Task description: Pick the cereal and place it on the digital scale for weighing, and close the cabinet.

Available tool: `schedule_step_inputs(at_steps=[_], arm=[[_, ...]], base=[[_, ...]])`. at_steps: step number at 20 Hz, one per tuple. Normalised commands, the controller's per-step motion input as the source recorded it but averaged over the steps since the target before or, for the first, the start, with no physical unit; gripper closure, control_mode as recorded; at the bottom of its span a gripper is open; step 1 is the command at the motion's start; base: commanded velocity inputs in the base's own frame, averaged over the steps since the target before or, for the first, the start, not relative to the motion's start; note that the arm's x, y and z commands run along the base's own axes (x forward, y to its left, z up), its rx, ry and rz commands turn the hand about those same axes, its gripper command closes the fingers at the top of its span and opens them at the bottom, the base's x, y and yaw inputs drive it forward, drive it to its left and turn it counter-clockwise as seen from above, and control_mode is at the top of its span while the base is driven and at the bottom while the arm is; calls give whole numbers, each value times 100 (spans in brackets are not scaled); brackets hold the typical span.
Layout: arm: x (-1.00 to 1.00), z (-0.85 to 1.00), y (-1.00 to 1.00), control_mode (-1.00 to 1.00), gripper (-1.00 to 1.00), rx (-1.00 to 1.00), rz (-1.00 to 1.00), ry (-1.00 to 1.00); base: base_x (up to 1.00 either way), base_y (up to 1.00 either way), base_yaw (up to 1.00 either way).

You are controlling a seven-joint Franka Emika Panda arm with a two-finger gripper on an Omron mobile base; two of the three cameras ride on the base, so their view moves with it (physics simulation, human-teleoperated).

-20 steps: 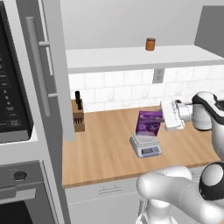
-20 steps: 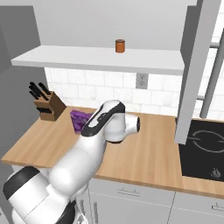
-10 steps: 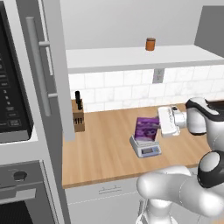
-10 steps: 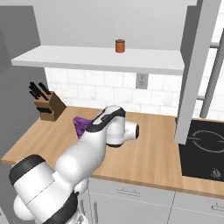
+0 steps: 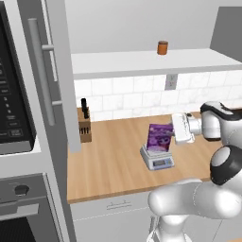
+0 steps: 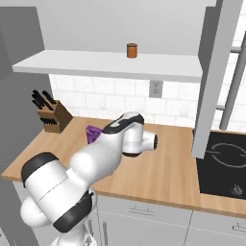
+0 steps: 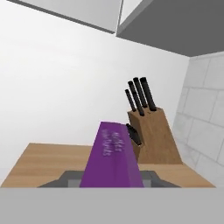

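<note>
The cereal [image 5: 159, 137], a flat purple box, stands on edge on the light-grey digital scale [image 5: 158, 160] in the middle of the wooden counter. My gripper [image 5: 173, 134] reaches in from the right and is shut on the box's right edge. In the right base view my arm covers the scale, and a purple corner of the cereal [image 6: 92, 133] shows to its left. The hand view looks along the cereal [image 7: 113, 157] towards the knife block. The cabinet door [image 5: 59, 71] with its bar handle [image 5: 40, 71] stands open at the left.
A wooden knife block [image 5: 84, 128] stands against the tiled wall to the left of the scale. An orange-brown jar [image 5: 162, 47] sits on the open shelf above. The oven and microwave column [image 5: 14, 113] is at the far left, and a black cooktop [image 6: 226, 161] lies to the right.
My hand has moved slightly left and down with the cereal. The scale, jar and cabinet door have not moved.
</note>
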Motion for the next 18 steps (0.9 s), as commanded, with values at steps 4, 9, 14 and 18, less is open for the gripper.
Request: schedule_step_inputs(at_steps=[4, 9, 14, 18], arm=[[-3, -4, 0, -100, 100, 0, 2, -5], [0, -8, 1, -100, -100, 0, 0, -5], [-2, -10, 4, -100, -100, 0, 0, -1], [-8, 0, 0, -100, -100, 0, 0, -7]], base=[[0, 0, 0], [0, 0, 0], [0, 0, 0], [0, 0, 0]])
